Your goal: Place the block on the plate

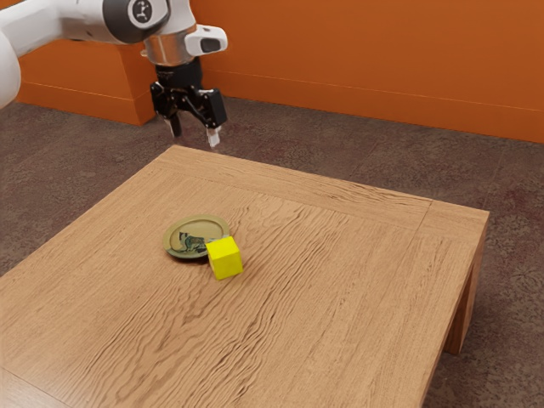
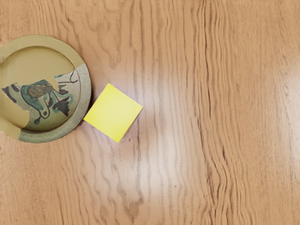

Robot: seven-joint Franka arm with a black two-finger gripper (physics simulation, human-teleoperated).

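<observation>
The yellow block (image 1: 224, 257) lies below the pincer (image 1: 195, 132), well apart from it, resting on the wooden surface (image 1: 340, 280). Just beside the block, also below the pincer, is the plate (image 1: 196, 224), painted with a dark figure; whether their edges touch, I cannot tell. The pincer is open, its two fingers (image 1: 213, 136) standing apart with nothing between them. It hangs high above the surface, pointing down, at the end of the arm (image 1: 81, 20), which reaches in from the exterior view's upper left.
</observation>
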